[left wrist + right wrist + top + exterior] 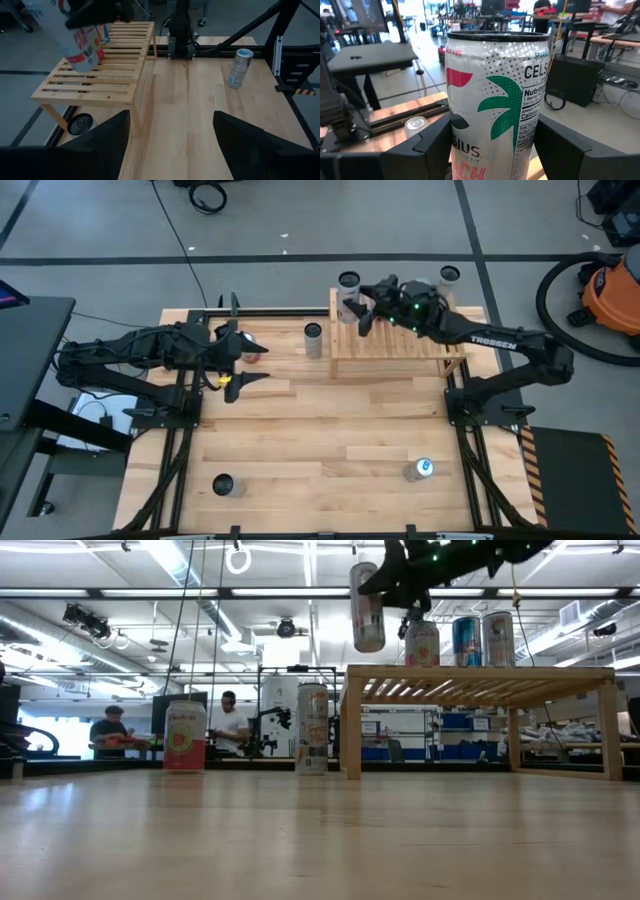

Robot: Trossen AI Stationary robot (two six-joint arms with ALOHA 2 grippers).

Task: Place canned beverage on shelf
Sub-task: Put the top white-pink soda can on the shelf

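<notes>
The right gripper (352, 308) is clamped on a white can (367, 608), holding it in the air over the left end of the shelf (400, 345). In the low view the can hangs slightly tilted, its base clear of the slats and just inside the shelf's left edge. The right wrist view shows the can (495, 100) upright between the two fingers (427, 150), filling most of the frame.

Three more cans (460, 640) stand on the shelf top, along its back edge from the middle to the right end (all to the right of the held can in the low view). The near part of the slatted top stays bare.

The left gripper (240, 365) waits over the table's left side with its jaws parted and nothing between them; its fingers (107, 137) frame bare wood.

On the table (330, 430), a slim can (313, 339) stands just beside the shelf's left leg. A red can (185, 736) stands farther left, near the left gripper. Two cans stand near the front edge: a dark can (223, 485) at left, a silver can (420, 470) at right. The middle of the table is open wood.
</notes>
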